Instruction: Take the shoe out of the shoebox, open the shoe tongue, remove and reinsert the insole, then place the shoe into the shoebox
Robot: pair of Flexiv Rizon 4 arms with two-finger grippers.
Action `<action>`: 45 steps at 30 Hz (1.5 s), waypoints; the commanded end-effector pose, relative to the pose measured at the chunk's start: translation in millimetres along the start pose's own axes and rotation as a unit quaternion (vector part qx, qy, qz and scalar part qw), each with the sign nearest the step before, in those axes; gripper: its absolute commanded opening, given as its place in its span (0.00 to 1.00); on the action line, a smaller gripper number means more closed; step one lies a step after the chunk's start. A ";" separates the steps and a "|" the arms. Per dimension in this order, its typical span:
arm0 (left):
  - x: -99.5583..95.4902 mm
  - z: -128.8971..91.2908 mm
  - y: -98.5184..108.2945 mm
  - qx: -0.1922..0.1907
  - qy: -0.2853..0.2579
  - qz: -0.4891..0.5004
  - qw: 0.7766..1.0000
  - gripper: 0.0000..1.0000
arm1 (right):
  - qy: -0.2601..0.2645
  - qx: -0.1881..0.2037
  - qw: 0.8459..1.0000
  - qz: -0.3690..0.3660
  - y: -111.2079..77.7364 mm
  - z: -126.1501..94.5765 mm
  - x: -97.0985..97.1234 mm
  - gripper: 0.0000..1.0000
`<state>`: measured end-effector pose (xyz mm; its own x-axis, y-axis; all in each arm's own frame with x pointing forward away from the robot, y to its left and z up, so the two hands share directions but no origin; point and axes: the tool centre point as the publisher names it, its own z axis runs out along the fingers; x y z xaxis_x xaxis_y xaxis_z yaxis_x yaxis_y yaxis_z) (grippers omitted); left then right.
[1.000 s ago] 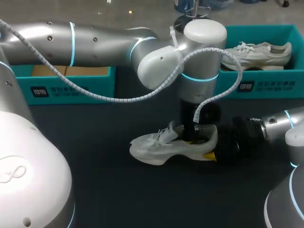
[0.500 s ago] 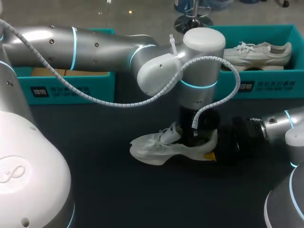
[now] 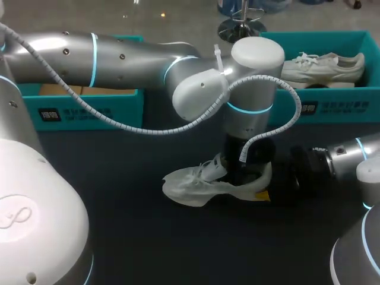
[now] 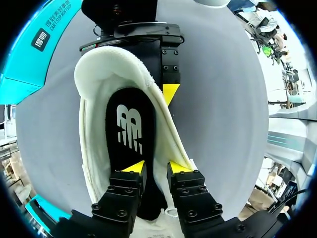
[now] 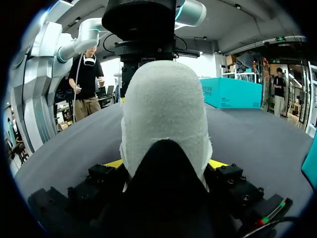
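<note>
Clamping the heel of the white shoe [image 3: 202,189] from both sides, the right gripper [image 5: 166,163] holds it sole-down on the dark worktop [image 3: 119,237]. The left gripper [image 4: 156,168] hangs in the shoe's mouth, the black insole [image 4: 126,129] just ahead of it. Whether it pinches anything cannot be told.

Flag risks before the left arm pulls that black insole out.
1. The left gripper sits at the edge of the black insole, close to the side wall of the white knit sneaker; it might snag the wall too.
2. The right gripper clamps only the heel; an upward pull could tilt or slip the sneaker free.
</note>
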<state>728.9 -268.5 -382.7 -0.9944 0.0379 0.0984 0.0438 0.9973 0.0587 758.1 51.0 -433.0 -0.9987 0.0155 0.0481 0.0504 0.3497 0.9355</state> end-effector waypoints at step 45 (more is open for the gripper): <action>-4.7 -11.2 7.0 0.067 -0.114 0.010 0.991 0.00 | -0.001 0.001 1.000 0.001 -5.2 4.8 -1.0 0.00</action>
<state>742.3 -278.8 -390.5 -0.9917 0.0556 -0.1156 0.0625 0.9964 -0.0566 758.5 50.8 -433.0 -0.9987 0.0160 0.0484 0.0510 0.3494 0.9356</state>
